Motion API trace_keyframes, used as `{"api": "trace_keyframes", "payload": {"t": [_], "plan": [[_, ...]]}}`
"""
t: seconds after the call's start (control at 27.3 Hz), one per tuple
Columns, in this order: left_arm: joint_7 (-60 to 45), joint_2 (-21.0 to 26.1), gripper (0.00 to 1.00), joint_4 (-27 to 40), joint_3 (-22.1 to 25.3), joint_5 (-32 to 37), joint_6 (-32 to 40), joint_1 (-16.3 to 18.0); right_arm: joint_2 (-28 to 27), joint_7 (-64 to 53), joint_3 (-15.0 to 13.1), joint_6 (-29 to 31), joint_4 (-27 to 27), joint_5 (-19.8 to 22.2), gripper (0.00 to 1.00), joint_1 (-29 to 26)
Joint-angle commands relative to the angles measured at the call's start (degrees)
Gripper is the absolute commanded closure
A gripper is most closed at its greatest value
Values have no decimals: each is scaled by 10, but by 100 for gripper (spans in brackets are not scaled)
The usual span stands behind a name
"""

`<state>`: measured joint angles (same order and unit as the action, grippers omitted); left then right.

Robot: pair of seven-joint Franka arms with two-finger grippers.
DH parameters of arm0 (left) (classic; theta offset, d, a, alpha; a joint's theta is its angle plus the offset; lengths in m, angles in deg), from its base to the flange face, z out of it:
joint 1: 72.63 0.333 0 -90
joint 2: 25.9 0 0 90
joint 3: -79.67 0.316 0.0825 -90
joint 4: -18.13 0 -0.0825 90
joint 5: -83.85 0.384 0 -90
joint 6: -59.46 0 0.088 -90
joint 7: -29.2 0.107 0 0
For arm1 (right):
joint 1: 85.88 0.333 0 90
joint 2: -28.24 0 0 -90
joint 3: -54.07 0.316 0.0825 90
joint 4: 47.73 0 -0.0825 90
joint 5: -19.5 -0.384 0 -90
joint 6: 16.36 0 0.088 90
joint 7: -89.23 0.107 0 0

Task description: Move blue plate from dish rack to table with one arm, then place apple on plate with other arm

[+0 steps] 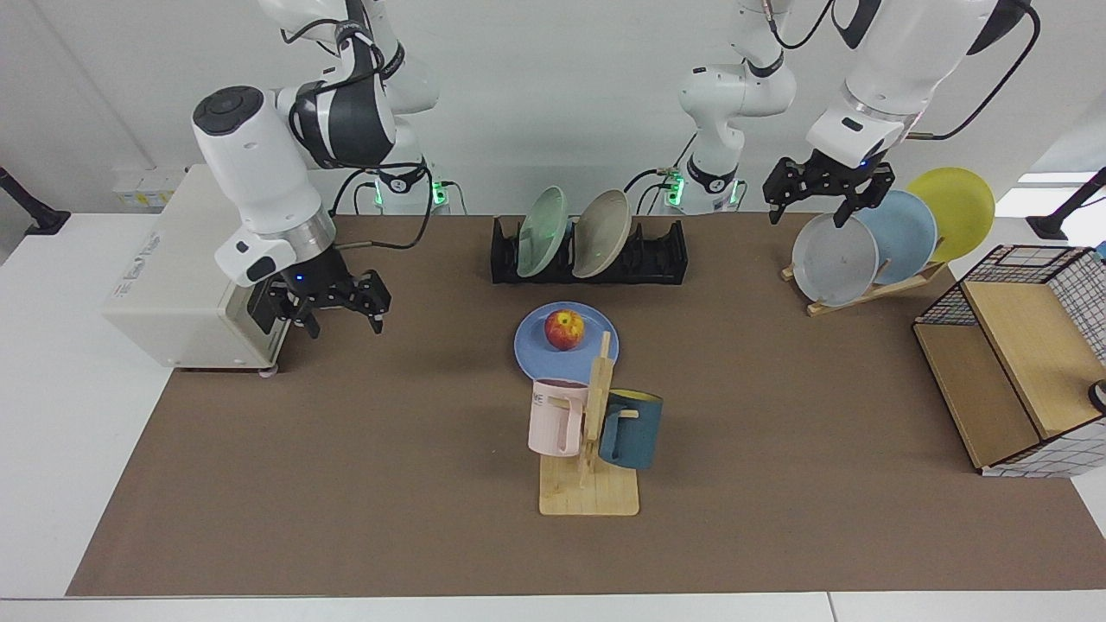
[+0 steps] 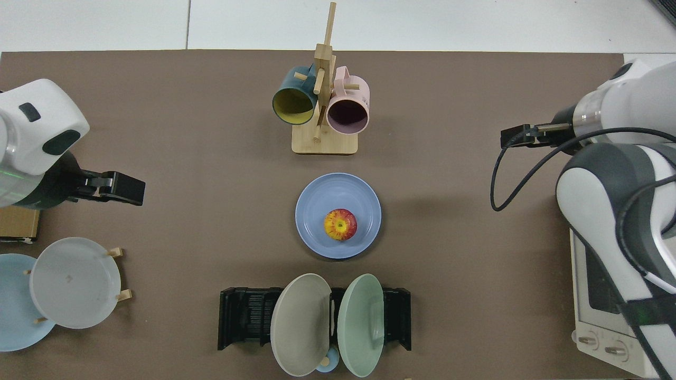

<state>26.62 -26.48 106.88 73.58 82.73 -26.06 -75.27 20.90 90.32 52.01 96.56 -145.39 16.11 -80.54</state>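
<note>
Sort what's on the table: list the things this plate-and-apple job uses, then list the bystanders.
Job: blue plate on the table; apple on it; dish rack; right gripper by the toaster oven; left gripper.

Bystanders: mug stand, wooden plate stand, wire basket.

My right claw (image 1: 339, 304) hangs well above tabletop (image 1: 346, 449), fingers spread, empty, wrist bent downward. My left claw (image 1: 828, 192) held high, fingers apart, empty, forearm slanting down from above; this arm waits.
</note>
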Motion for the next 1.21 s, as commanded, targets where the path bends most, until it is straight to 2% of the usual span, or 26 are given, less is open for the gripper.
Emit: {"api": "trace_keyframes", "payload": {"t": [0.0, 0.18, 0.33, 0.44, 0.62, 0.92, 1.03, 1.17], "plan": [[3, -4, 0, -4, 4, 8, 11, -3, 35, -49, 3, -32, -9, 50, 0, -10], [3, -4, 0, -4, 4, 8, 11, -3, 69, -58, 6, -61, -31, 55, 0, -24], [3, -4, 0, -4, 4, 8, 11, -3, 105, -52, 7, -58, -73, 43, 0, -29], [3, -4, 0, -5, 4, 8, 11, -3, 109, -46, 6, -57, -79, 15, 0, -30], [3, -4, 0, -5, 4, 8, 11, -3, 102, -20, 6, -57, -68, 1, 0, -30], [3, -4, 0, -5, 4, 8, 11, -3, 72, -12, 5, -83, -23, -7, 0, -28], [3, -4, 0, -5, 4, 8, 11, -3, 59, -12, 5, -83, -19, 5, 0, -26], [3, -6, 0, -5, 5, 8, 11, -3, 39, -12, 4, -84, 18, 6, 0, -24]]}}
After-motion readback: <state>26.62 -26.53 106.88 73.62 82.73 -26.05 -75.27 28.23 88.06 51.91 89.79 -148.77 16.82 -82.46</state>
